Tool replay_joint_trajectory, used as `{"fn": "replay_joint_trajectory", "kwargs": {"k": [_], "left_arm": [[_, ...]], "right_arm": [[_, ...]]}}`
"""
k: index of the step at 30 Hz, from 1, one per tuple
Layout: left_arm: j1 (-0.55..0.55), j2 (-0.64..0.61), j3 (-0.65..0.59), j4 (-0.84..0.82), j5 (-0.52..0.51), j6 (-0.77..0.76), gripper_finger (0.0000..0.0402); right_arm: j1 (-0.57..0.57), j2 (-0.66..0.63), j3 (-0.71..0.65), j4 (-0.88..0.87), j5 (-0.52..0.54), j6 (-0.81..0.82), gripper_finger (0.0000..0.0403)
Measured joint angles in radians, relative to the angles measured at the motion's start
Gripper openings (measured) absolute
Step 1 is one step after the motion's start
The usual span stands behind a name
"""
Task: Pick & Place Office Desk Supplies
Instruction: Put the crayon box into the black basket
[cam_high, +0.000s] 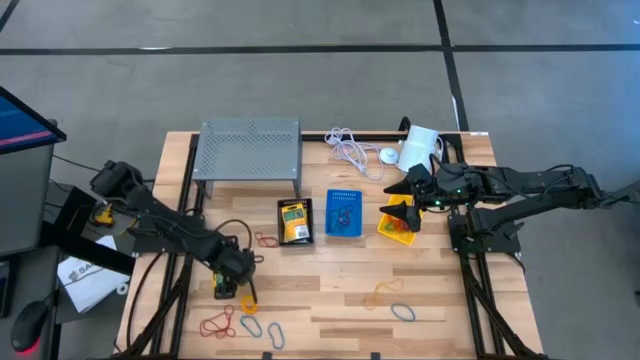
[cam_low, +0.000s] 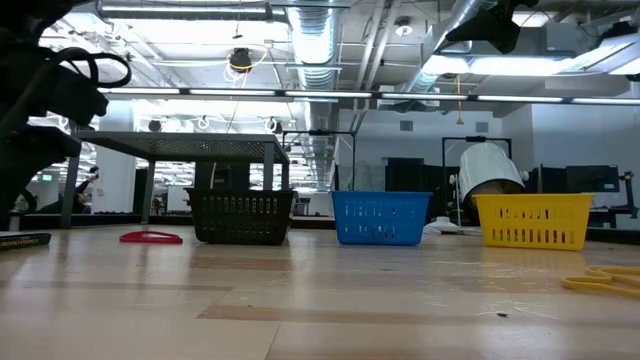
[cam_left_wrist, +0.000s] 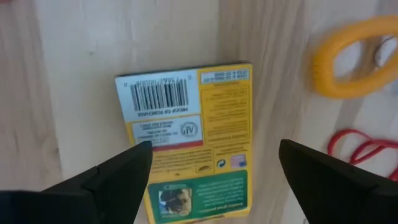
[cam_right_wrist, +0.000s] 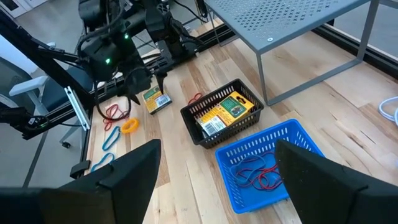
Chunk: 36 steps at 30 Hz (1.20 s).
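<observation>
My left gripper (cam_left_wrist: 211, 183) is open and points down over a yellow card packet (cam_left_wrist: 186, 137) that lies flat on the table; its fingers stand on either side of the packet, apart from it. The packet shows near the table's near-left part (cam_high: 224, 290). An orange loop (cam_left_wrist: 354, 56) and a red loop (cam_left_wrist: 354, 146) lie beside it. My right gripper (cam_high: 405, 205) is open and empty, hovering by the yellow bin (cam_high: 397, 226). The black bin (cam_high: 294, 221) holds yellow packets (cam_right_wrist: 224, 112). The blue bin (cam_high: 344, 213) holds red and blue loops (cam_right_wrist: 258, 174).
Several loops lie on the near part of the table: red (cam_high: 217, 325), blue (cam_high: 275, 337), orange (cam_high: 385, 292), blue (cam_high: 402, 312), and a red one (cam_high: 267, 240) by the black bin. A grey perforated stand (cam_high: 248, 150), a coiled white cable (cam_high: 350, 148) and a white cylinder (cam_high: 420, 145) stand along the far edge.
</observation>
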Motion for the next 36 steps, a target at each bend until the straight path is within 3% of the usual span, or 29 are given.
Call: {"fn": "replay_joint_trajectory", "kwargs": {"k": [7,24,36], "left_arm": [[-0.006,0.001,0.002,-0.024,-0.086,-0.083,0.034],[-0.005,-0.019,-0.017,0.005,-0.115,-0.108,0.034],[-0.005,-0.023,-0.097,0.131,-0.103,-0.134,0.034]], "right_arm": [[0.005,0.008,0.0,-0.002,0.001,0.0,0.0309],[0.086,0.045,0.0,0.0,0.001,0.0,0.0309],[0.107,0.045,0.0,0.011,0.001,0.0,0.0309]]}}
